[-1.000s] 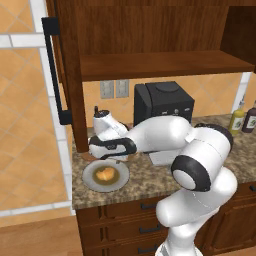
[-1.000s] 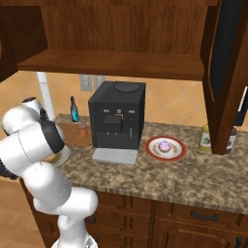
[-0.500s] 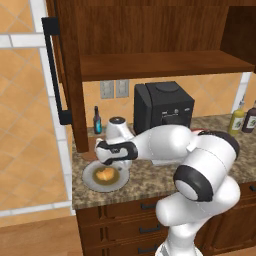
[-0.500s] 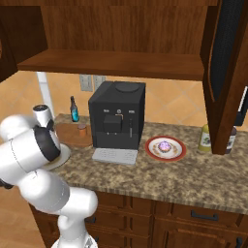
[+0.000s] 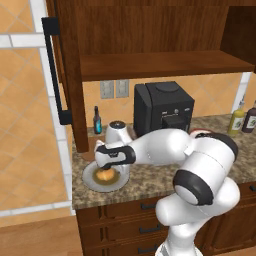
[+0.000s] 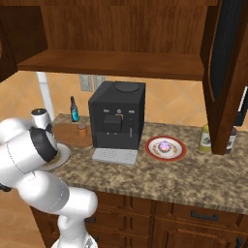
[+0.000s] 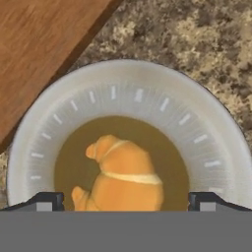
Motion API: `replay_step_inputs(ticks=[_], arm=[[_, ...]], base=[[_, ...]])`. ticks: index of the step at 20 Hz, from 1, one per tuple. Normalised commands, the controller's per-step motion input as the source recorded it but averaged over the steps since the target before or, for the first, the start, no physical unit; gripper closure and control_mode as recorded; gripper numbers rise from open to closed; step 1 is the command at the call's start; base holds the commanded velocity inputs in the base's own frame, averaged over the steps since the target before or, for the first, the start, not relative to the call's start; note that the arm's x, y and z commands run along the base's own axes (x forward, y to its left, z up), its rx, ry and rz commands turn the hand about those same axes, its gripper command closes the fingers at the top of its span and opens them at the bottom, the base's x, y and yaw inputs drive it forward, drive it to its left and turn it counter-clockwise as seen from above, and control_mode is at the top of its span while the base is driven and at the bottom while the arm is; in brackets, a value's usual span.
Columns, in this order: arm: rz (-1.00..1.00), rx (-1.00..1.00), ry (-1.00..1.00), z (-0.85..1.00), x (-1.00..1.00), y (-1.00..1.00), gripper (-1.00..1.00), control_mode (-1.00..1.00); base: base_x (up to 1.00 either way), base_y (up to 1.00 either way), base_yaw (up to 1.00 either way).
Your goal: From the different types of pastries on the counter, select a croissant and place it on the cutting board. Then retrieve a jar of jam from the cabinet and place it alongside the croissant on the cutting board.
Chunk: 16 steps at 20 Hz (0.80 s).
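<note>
The golden croissant (image 7: 123,179) (image 5: 104,175) lies in the middle of a round grey plate (image 7: 123,78) (image 5: 90,181) on the counter (image 5: 150,179). My gripper (image 7: 126,202) (image 5: 106,169) hangs open just above it, one fingertip on each side, touching nothing. The cutting board (image 7: 39,49) (image 6: 68,134) lies right behind the plate. A small orange-brown jar of jam (image 6: 82,130) stands at the board's end next to the coffee machine. A pink frosted pastry (image 6: 165,145) sits on a red-rimmed plate. The cabinet (image 5: 150,65) above stands open, its lower shelf bare.
A black coffee machine (image 5: 162,107) with a grey tray stands mid-counter. A dark bottle (image 5: 97,120) is at the wall behind the board, and two bottles (image 5: 237,120) stand at the far right. The open cabinet door (image 5: 70,75) hangs left of the plate.
The hand has come down and slightly right over the plate, so the croissant now lies between the fingertips. The jaws have stayed open.
</note>
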Motion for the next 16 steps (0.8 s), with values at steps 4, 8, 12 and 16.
replay_step_inputs(ticks=[4, 8, 12, 16], arm=[[-0.07, 0.00, 0.04, -0.09, 0.06, 0.38, -1.00, -1.00], [-0.01, -0.02, 0.06, -0.23, 0.00, -0.12, -1.00, -1.00], [-0.04, -0.04, 0.12, -0.29, 0.00, -0.24, -1.00, -1.00], [-0.02, -0.05, -0.02, -0.07, 0.07, 0.06, -1.00, -1.00]], base=[[0.00, 0.00, 0.00], [0.00, 0.00, 0.00], [0.00, 0.00, 0.00], [0.00, 0.00, 0.00]])
